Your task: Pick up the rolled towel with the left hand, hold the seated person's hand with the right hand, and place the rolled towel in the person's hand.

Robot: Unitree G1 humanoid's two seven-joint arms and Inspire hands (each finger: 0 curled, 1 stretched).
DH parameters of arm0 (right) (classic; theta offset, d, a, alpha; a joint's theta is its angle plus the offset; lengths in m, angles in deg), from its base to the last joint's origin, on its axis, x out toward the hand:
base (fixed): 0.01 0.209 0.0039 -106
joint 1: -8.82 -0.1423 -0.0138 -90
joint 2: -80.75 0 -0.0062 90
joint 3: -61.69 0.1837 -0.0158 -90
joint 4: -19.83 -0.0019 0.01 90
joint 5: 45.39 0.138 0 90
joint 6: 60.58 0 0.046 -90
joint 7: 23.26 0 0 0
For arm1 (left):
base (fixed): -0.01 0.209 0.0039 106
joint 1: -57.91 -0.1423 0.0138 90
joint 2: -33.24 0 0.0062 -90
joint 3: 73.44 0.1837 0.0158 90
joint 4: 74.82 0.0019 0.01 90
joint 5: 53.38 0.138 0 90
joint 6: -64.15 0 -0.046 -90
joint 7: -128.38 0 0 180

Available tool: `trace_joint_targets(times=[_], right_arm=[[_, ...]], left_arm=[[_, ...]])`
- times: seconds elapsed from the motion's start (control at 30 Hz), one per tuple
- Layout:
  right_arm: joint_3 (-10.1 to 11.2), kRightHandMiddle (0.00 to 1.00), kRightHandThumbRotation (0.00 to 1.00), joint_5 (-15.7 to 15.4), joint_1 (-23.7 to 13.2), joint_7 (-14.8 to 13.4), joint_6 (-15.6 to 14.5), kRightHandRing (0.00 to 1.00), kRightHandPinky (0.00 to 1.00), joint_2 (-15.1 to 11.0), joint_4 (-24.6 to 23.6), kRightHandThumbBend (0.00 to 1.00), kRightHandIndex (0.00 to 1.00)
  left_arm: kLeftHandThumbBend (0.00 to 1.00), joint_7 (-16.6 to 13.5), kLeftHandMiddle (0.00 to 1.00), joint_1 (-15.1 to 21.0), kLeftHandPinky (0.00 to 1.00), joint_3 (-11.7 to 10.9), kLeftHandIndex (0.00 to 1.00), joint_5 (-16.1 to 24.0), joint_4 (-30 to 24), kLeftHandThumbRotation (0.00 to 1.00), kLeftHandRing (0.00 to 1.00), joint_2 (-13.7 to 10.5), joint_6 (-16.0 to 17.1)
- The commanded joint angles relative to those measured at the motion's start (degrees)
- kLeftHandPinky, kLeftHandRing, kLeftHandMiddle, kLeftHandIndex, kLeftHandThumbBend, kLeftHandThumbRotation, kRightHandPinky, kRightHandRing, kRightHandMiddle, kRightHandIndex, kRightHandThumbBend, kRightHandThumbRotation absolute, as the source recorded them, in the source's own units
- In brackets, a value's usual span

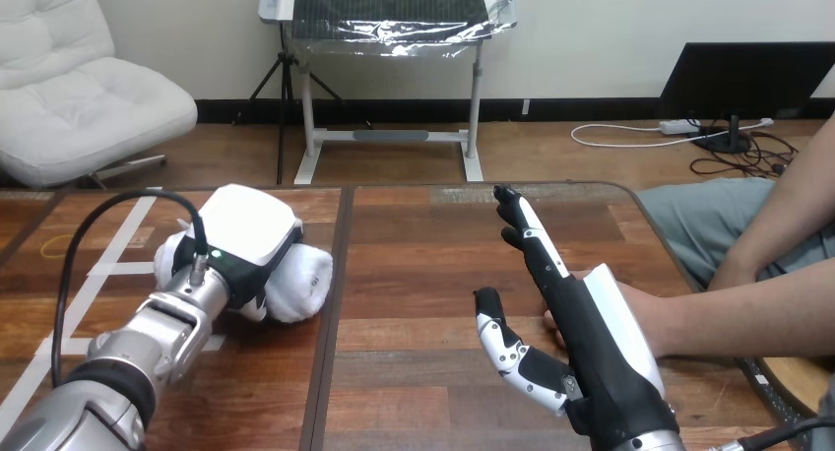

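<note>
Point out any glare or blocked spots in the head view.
Head view: even light; the white back of the left hand is washed bright and hides much of the rolled towel; the right hand blocks most of the person's hand; no harsh glare on the table.

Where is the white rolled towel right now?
In the head view, the rolled towel lies at the left of the table, under the robot's left hand, just left of the centre seam.
</note>
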Motion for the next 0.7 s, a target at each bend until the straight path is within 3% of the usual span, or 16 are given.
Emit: trace_joint_targets(times=[0.0,0.2,0.47,0.67], right_arm=[[1.14,0.99,0.0,0.72,-2.17,0.14,0.0,0.97,1.0,0.27,-3.8,0.01,1.0],[1.31,0.98,0.0,1.25,-2.36,0.18,0.34,0.97,1.0,0.29,-3.55,0.01,1.0],[1.37,0.97,0.0,1.99,-2.76,0.11,1.2,0.96,1.0,0.15,-2.75,0.0,1.0],[1.27,0.95,0.0,1.79,-3.06,0.03,1.44,0.94,1.0,0.05,-2.35,0.0,1.0]], left_arm=[[0.65,-2.35,0.35,1.58,0.26,-0.17,0.42,-1.01,0.68,0.0,0.29,0.86,0.0],[0.63,-3.47,0.34,1.22,0.25,-0.35,0.4,-1.31,0.86,0.0,0.28,0.95,0.31],[0.63,-3.6,0.39,0.79,0.33,-1.39,0.45,-3.17,0.9,0.0,0.35,0.91,2.0],[0.64,-5.32,0.43,0.33,0.38,-1.64,0.48,-4.41,0.61,0.0,0.4,0.49,3.68]])
